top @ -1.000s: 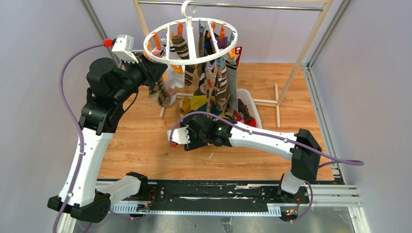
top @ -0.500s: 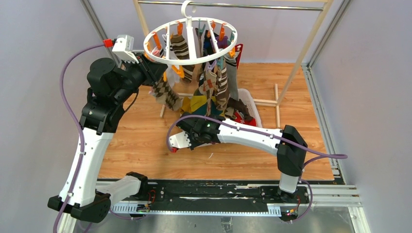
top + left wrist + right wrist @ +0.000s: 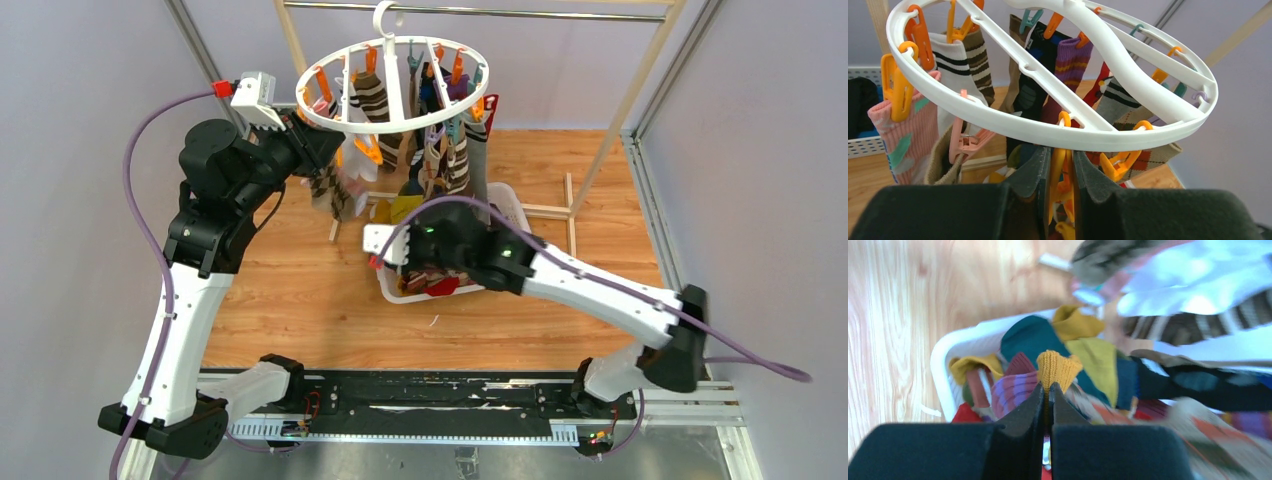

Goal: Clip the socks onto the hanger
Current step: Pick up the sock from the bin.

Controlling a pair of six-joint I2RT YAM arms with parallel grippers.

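The white round hanger (image 3: 322,116) hangs from a rail with several socks (image 3: 458,168) clipped under it. A brown argyle sock (image 3: 330,190) dangles at its left side. My left gripper (image 3: 322,158) sits just under the ring (image 3: 1013,125), shut on an orange clip (image 3: 1062,167). My right gripper (image 3: 415,262) is low over the white basket (image 3: 512,203), shut on the cuff of a mustard-yellow sock (image 3: 1058,367). Below that cuff lie loose teal, purple-striped and red socks (image 3: 1030,337) in the basket (image 3: 945,347).
A wooden-poled rack (image 3: 622,105) with a metal rail (image 3: 520,13) carries the hanger. Grey walls close in on both sides. Bare wooden floor (image 3: 290,290) lies left of the basket. A pink clip (image 3: 962,142) and a pink patterned sock (image 3: 898,145) hang at the ring's left.
My right arm rose over the basket and its jaws closed on the mustard sock. The left arm stayed put; the argyle sock swayed.
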